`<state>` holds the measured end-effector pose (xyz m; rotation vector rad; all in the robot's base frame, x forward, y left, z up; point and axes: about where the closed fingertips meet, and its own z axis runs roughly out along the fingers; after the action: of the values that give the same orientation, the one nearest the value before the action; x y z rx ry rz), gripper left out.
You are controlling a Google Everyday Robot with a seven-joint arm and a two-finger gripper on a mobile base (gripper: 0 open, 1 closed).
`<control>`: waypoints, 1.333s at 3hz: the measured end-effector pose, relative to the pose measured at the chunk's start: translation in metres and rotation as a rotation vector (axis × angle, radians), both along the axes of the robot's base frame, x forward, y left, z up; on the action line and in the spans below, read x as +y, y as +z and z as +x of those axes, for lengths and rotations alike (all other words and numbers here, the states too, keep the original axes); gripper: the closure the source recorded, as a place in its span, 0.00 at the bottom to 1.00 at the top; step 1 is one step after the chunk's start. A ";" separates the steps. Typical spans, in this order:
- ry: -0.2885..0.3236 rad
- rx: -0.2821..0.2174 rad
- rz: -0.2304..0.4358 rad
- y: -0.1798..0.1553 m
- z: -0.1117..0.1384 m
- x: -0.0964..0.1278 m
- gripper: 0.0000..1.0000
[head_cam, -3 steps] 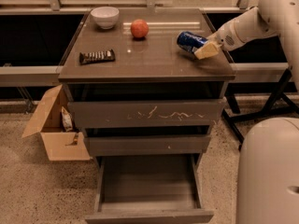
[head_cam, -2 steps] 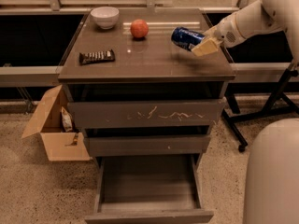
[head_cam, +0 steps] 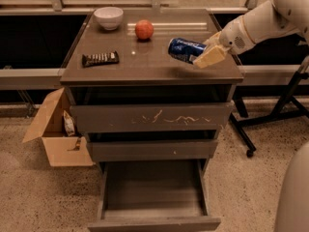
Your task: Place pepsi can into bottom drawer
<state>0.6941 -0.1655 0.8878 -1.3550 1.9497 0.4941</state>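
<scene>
Leftward and a touch nearer the front edge is where the pepsi can (head_cam: pixel 185 50) has come since a moment ago, carried in my claw (head_cam: pixel 206 56). The claw is clamped on the can's right end and holds it tilted on its side over the 3 o'clock part of the surface (head_cam: pixel 145 64) (it looks lifted clear). A white bowl (head_cam: pixel 108 17) sits at 11 o'clock, a red fruit (head_cam: pixel 144 29) at 12, and a dark snack bar (head_cam: pixel 100 58) at 9. Below, at 6 o'clock, the bottom drawer (head_cam: pixel 154 193) stands pulled out, with a cardboard box (head_cam: pixel 57 134) on the floor at 8.
</scene>
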 end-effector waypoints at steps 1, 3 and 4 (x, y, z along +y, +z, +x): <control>0.000 0.000 0.000 0.000 0.000 0.000 1.00; 0.193 0.042 -0.026 -0.016 -0.048 0.031 1.00; 0.282 0.058 -0.076 -0.025 -0.076 0.042 1.00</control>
<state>0.6176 -0.1237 0.8631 -1.6929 1.8476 0.6025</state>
